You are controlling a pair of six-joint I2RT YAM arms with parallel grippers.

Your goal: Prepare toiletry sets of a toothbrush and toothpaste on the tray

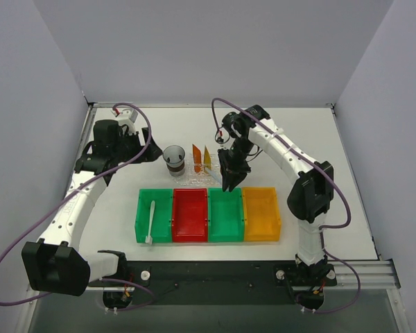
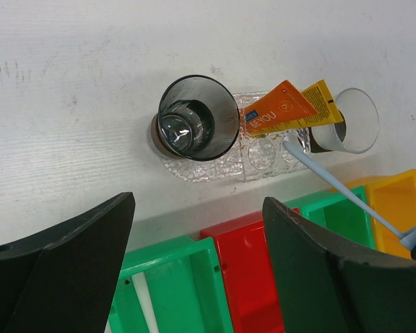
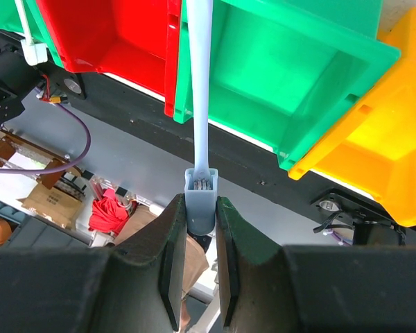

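My right gripper (image 3: 201, 205), clamped on the head end of the blue toothbrush (image 3: 197, 83) whose far tip reaches the tray (image 2: 256, 158) beside the two tubes (image 2: 281, 111), should lower it flat before I let go.

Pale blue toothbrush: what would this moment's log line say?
right gripper: shut on pale blue toothbrush head | handle end: at tray | left gripper: open | white toothbrush: in left green bin
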